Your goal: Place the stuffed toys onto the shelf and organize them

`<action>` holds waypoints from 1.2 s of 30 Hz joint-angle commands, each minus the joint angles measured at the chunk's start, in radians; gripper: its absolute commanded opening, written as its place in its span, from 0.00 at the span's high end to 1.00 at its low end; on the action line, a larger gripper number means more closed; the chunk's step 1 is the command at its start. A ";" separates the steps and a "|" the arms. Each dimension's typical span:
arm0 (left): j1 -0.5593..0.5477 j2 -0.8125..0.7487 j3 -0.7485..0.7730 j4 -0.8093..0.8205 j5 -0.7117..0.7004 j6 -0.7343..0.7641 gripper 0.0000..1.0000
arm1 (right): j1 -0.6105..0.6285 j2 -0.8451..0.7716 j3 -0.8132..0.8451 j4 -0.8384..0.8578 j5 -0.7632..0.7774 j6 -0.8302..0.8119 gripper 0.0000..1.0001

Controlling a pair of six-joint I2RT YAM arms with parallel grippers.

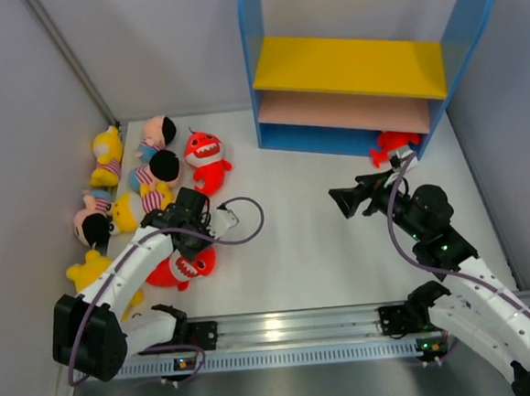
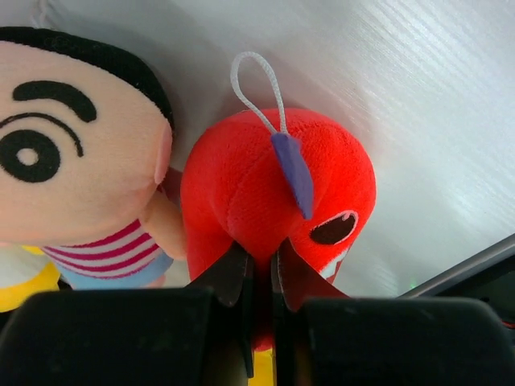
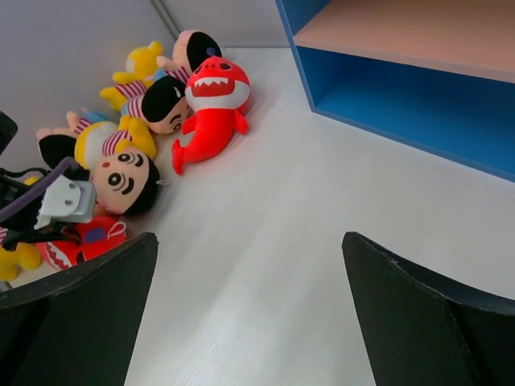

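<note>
My left gripper (image 1: 189,243) is shut on a red shark (image 1: 184,267) at the table's left front. In the left wrist view the fingertips (image 2: 233,269) pinch the shark's (image 2: 273,185) red plush, with a boy doll (image 2: 72,161) touching it on the left. My right gripper (image 1: 342,201) is open and empty over the bare table, its jaws wide apart in the right wrist view (image 3: 249,238). Another red shark (image 1: 207,158), boy dolls (image 1: 156,131) and yellow figures (image 1: 107,151) lie in a heap at the left. A third red shark (image 1: 393,145) lies at the right foot of the shelf (image 1: 347,68).
The shelf's blue base (image 3: 402,92) and pinkish board (image 3: 402,32) show in the right wrist view. Grey walls (image 1: 19,107) close in the left and right sides. A metal rail (image 1: 285,329) runs along the near edge. A purple cable (image 1: 249,222) loops by the left wrist.
</note>
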 commanded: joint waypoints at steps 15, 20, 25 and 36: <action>0.000 -0.029 0.611 0.035 -0.090 -0.370 1.00 | 0.232 0.413 0.270 0.041 -0.003 -0.075 0.00; 0.000 -0.043 0.690 0.094 0.010 -0.470 1.00 | 0.430 0.649 0.360 0.301 -0.096 -0.044 0.01; 0.005 -0.046 0.748 0.109 0.088 -0.585 1.00 | 0.444 0.819 0.374 0.616 -0.169 0.079 0.08; 0.056 -0.049 0.765 0.216 0.297 -0.784 1.00 | 0.500 0.976 0.489 0.880 -0.169 0.196 0.16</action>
